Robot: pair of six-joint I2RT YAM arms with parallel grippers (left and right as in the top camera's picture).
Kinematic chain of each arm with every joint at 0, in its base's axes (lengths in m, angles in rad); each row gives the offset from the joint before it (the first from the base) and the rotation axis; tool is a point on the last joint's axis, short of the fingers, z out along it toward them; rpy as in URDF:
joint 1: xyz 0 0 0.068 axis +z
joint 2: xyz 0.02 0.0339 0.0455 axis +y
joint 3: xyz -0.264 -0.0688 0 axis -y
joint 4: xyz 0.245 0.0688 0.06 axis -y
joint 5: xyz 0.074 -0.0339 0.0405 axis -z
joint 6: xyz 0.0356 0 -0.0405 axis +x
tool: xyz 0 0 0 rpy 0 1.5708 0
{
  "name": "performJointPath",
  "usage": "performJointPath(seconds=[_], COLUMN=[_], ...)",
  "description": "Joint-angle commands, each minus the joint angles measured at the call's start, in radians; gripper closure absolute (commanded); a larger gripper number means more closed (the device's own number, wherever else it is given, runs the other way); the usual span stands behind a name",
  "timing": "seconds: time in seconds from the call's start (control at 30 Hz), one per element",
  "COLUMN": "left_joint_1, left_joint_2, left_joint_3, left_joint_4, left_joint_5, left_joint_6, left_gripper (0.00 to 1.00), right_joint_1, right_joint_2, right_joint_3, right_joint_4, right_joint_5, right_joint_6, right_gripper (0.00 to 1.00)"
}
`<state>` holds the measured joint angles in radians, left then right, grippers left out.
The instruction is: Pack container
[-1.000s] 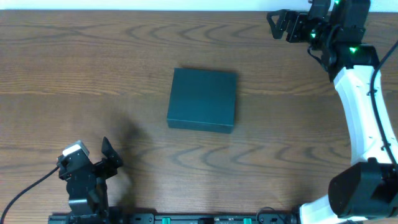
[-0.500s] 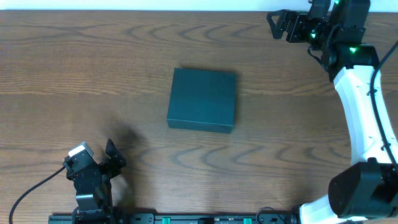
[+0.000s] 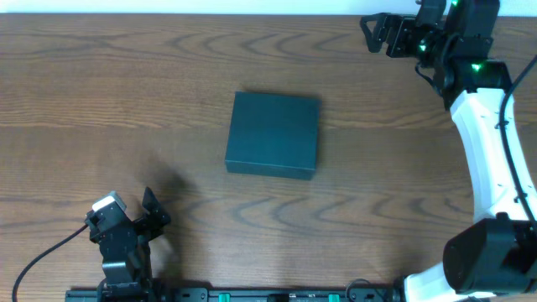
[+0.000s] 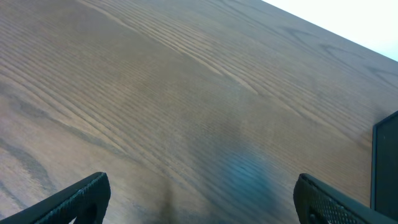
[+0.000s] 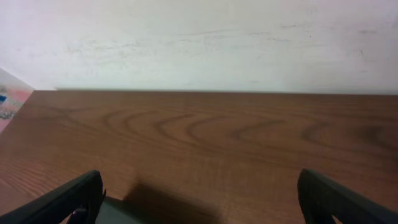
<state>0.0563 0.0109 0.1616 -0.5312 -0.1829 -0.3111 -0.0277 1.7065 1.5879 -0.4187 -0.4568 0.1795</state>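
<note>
The container [image 3: 273,134] is a dark teal-black rectangular box, lid shut, lying flat at the middle of the wooden table. A dark sliver of its edge [image 4: 385,165] shows at the right side of the left wrist view. My left gripper [image 3: 149,210] is open and empty at the front left, well apart from the container; its fingertips [image 4: 199,199] frame bare wood. My right gripper [image 3: 369,29] is open and empty at the far right back edge, pointing left; its fingertips [image 5: 199,199] frame bare wood and a wall.
The table [image 3: 126,92] is brown wood grain. A white wall [image 5: 199,43] runs along its back edge. The right arm's white link [image 3: 487,143] stretches down the right side. A grey flat patch [image 5: 124,211] shows at the lower left of the right wrist view.
The left gripper moved down a little one second ago, then held still. The container and right arm have not moved.
</note>
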Motion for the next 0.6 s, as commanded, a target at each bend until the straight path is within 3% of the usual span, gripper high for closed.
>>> performJointPath(seconds=[0.0,0.4,0.57], left_joint_1=[0.004,0.004,0.004], left_joint_2=[-0.007,-0.007,-0.007], left_joint_3=[-0.017,-0.017,-0.017], left_joint_4=[0.001,0.001,0.001], left_joint_5=[-0.003,-0.003,-0.003], left_joint_6=[0.000,0.000,0.000], left_gripper=[0.05,0.05,0.05], right_joint_1=[-0.005,-0.005,-0.001], right_joint_2=[-0.010,-0.010,-0.040], right_joint_3=[0.014,0.014,0.014], right_joint_4=[0.002,-0.010,-0.099], right_joint_5=[-0.010,-0.011,-0.010], right_joint_6=[0.010,0.010,0.010], right_gripper=[0.01,0.01,0.01])
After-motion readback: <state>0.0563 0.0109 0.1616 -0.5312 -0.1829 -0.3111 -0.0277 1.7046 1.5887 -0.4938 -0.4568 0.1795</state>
